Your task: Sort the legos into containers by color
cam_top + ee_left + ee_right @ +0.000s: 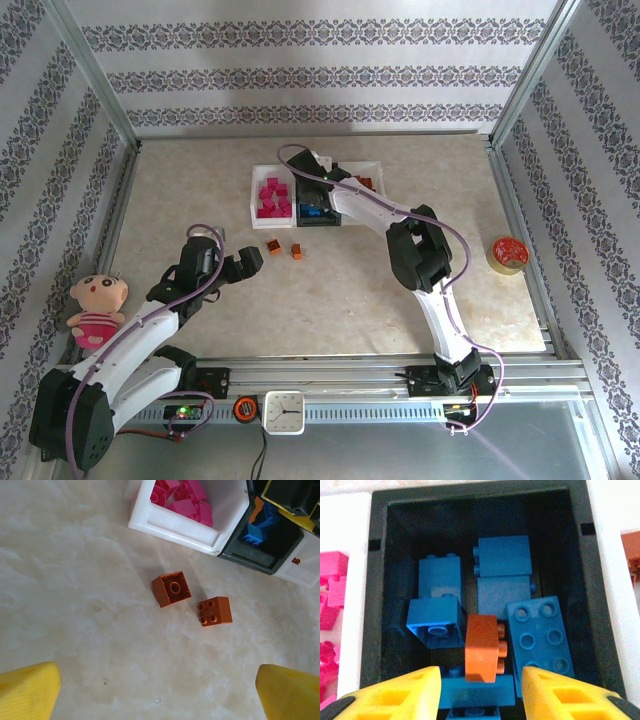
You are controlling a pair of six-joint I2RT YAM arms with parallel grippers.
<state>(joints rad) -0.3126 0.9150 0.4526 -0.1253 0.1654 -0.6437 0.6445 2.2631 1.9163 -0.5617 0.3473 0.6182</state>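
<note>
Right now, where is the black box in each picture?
Top external: the black bin, just above centre.
Left wrist: top right corner.
Right wrist: the whole middle.
Shared landmark: pink legos in the white bin to its left.

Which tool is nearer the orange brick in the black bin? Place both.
Right. The right tool hangs open over the black bin, the orange brick just ahead of its fingertips. The left tool is out over the table, short of that bin.
</note>
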